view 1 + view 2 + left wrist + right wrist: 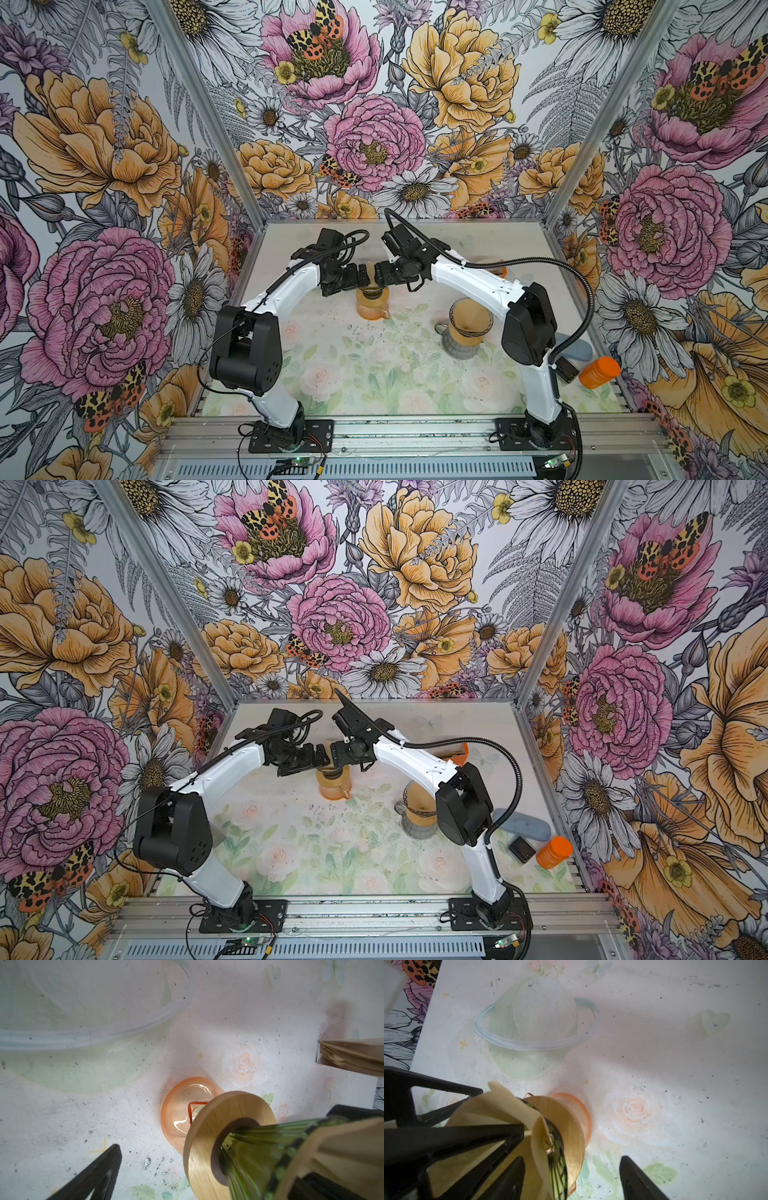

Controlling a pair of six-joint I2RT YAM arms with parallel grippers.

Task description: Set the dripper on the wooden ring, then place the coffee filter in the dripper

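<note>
In both top views the table [332,374] has free room along its front edge and at its left side. The two arms meet above the middle, nearer to the back edge. The right side is more crowded. A clear glass pot [469,328] with brown paper in its mouth stands there. An orange bottle [598,372] stands upright by the front right corner, and a small black device [567,370] is just beside it. The left gripper [360,277] and the right gripper [379,274] face each other, tips nearly touching, over an orange glass jug [372,307]. The coffee filter [370,268] shows here only as a pale strip between them.

In the left wrist view the dripper [259,1147], green ribbed glass with a wooden ring [207,1136], stands on the jug. Its narrow end points down and its wide mouth is up. The paper lies at this mouth. One black finger [99,1167] stays well apart from the dripper, so the left jaws are wide open and hold nothing. A stack of spare filters [353,1057] is near.

In the right wrist view the right jaws are also apart. One finger [467,1136] lies across the filter's open mouth, and the other is outside, clear of the ring. Nothing is pinched. The filter sits in the dripper with its point down, and one flap is folded outward over the rim.
</note>
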